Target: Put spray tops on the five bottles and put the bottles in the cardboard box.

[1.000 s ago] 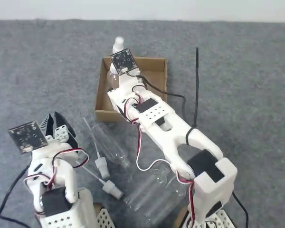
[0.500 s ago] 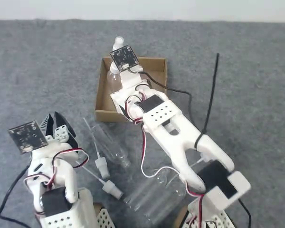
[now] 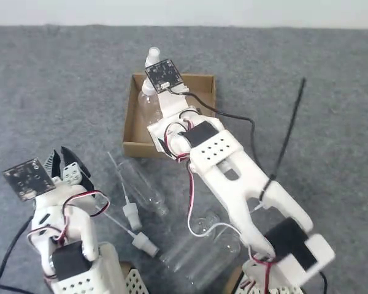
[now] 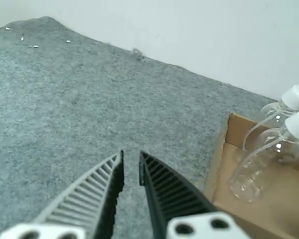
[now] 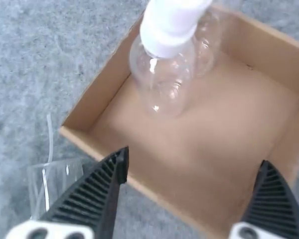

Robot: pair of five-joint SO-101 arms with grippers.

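The cardboard box (image 3: 203, 86) lies at the table's middle back. Two clear bottles with white spray tops (image 3: 149, 98) stand in its far left corner, also seen as bottles (image 4: 259, 167) from the left wrist. My right gripper (image 5: 192, 159) hangs open and wide over the box rim (image 5: 97, 134), with nothing between its fingers, just short of the nearer capped bottle (image 5: 162, 79). My left gripper (image 4: 132, 155) is at the front left (image 3: 62, 159), shut down to a thin slit and holding nothing. An uncapped bottle (image 3: 144, 184) lies in front of the box.
Two loose spray tops (image 3: 132, 214) (image 3: 144, 244) with long tubes lie between the arms. More clear uncapped bottles (image 3: 199, 245) lie under the right arm (image 3: 233, 171). A black cable (image 3: 291, 128) rises to the right. Bare grey carpet (image 3: 55, 92) spreads to the left.
The right arm's elbow and base have swung to the right while its wrist stayed over the box. The left arm has shifted a little to the left.
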